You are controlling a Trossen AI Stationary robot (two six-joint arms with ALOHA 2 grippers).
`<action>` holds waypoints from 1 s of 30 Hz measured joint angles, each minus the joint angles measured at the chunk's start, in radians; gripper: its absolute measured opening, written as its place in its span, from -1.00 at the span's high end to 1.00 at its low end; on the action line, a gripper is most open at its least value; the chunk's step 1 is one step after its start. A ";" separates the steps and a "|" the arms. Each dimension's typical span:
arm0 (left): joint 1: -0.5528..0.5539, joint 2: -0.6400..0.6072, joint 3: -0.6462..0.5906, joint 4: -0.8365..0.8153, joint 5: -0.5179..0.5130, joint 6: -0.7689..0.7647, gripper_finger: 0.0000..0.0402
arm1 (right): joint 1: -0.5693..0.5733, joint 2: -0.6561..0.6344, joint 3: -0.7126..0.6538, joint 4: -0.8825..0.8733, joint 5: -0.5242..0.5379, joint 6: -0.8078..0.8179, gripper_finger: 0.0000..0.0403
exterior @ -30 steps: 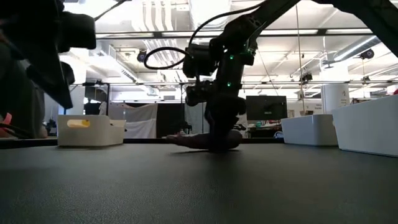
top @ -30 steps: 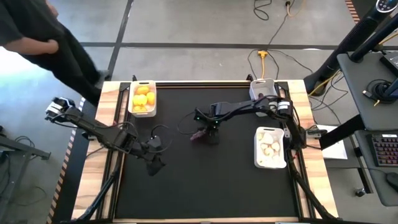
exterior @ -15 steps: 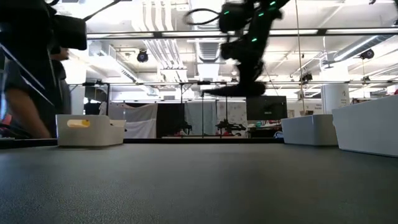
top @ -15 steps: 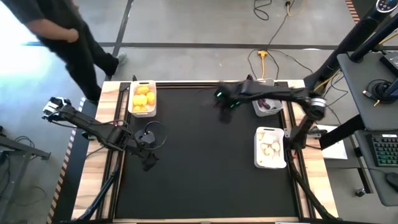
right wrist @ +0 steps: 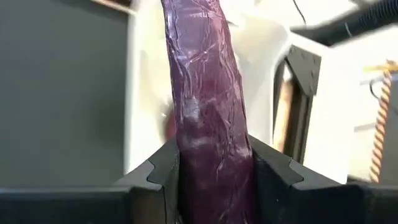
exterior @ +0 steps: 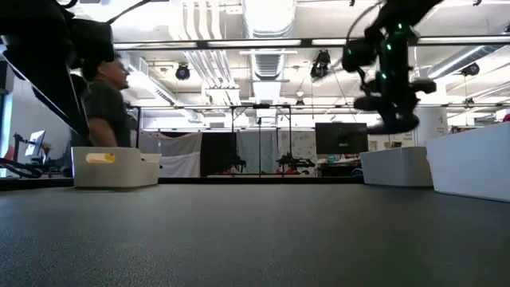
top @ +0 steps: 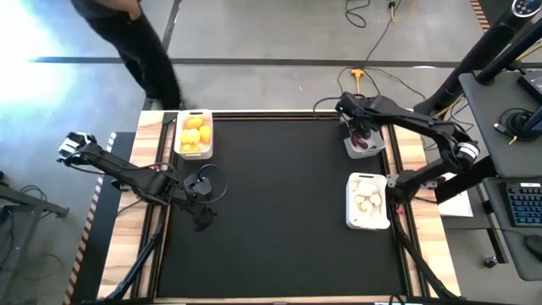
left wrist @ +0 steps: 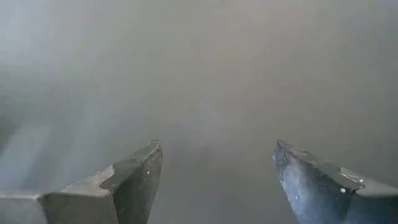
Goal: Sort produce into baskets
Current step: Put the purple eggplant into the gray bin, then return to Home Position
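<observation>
My right gripper (top: 359, 127) is shut on a dark purple eggplant piece (right wrist: 205, 99) above the far right basket (top: 348, 146), where another purple piece (top: 366, 144) lies. In the low view the gripper (exterior: 392, 112) holds it about level, above the basket's rim (exterior: 394, 167). The far left basket (top: 180, 140) holds several yellow fruits. The near right basket (top: 351, 212) holds garlic bulbs. My left gripper (top: 203, 222) is open and empty over the black mat at the left (left wrist: 217, 162). My right gripper pinches the eggplant piece between its two fingers (right wrist: 155, 177), on the piece's two long sides (right wrist: 211, 155). The fingers come from above and lie across it. The piece is lifted clear, about level, its long end (right wrist: 189, 25) reaching out over the basket.
The black mat (top: 279, 212) lies bare between the baskets. A person (top: 127, 34) walks on the floor beyond the table's far left corner and shows behind the left basket in the low view (exterior: 103, 112). A desk with gear stands off the right edge.
My right gripper has lifted the eggplant piece off the middle of the mat and carried it up and toward the far right corner, over the far right basket. The piece has stayed in the shut fingers. The person has walked along behind the table.
</observation>
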 joint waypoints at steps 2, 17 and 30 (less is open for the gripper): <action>0.000 0.010 0.000 0.019 0.000 0.048 -0.43 | -0.029 0.005 -0.046 0.016 -0.001 0.015 0.30; -0.004 0.006 0.000 0.258 -0.018 0.303 -0.43 | -0.170 0.145 -0.127 0.175 -0.111 -0.075 0.22; -0.005 -0.024 -0.074 0.521 0.054 0.547 -0.43 | -0.159 0.076 -0.126 0.223 -0.117 -0.077 -0.11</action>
